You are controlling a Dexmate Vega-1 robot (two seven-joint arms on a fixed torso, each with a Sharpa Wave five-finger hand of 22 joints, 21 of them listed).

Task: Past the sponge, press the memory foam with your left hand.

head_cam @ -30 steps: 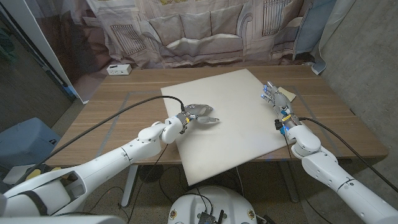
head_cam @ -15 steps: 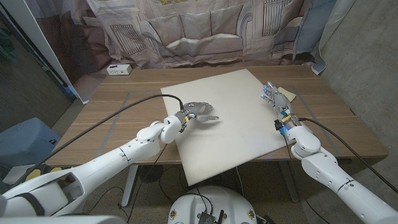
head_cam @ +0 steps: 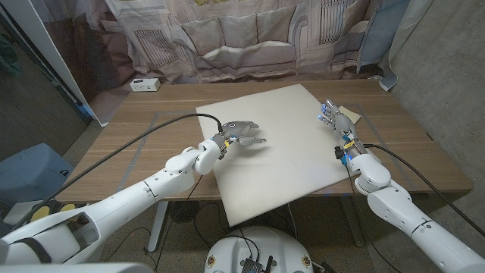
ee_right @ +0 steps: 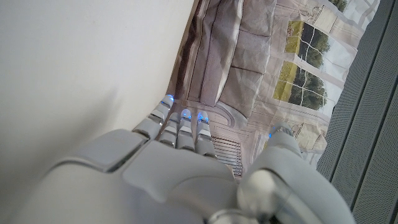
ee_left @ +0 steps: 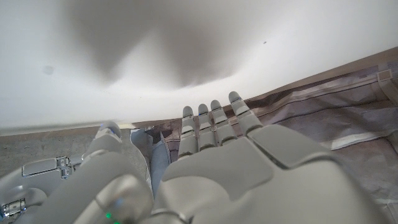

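Note:
The memory foam [head_cam: 280, 140] is a large cream sheet lying slanted across the middle of the wooden table [head_cam: 151, 144]. My left hand [head_cam: 241, 135] is over the foam's left part with its fingers spread and nothing in them; it hovers clear of the foam. In the left wrist view the left hand [ee_left: 211, 168] reaches toward the foam [ee_left: 186, 37], which carries its shadow. A small yellowish sponge [head_cam: 351, 114] lies by the foam's right edge. Beside it my right hand [head_cam: 335, 123] has straight fingers and holds nothing. The right wrist view has the right hand [ee_right: 174, 174] next to the foam [ee_right: 74, 62].
A white socket box [head_cam: 144, 84] sits at the table's far left corner. A printed curtain [head_cam: 250, 38] hangs behind the table. A grey-blue bin [head_cam: 30, 171] stands on the floor to the left. Bare wood shows left of the foam.
My left hand has risen a little over the foam. The right hand has not moved.

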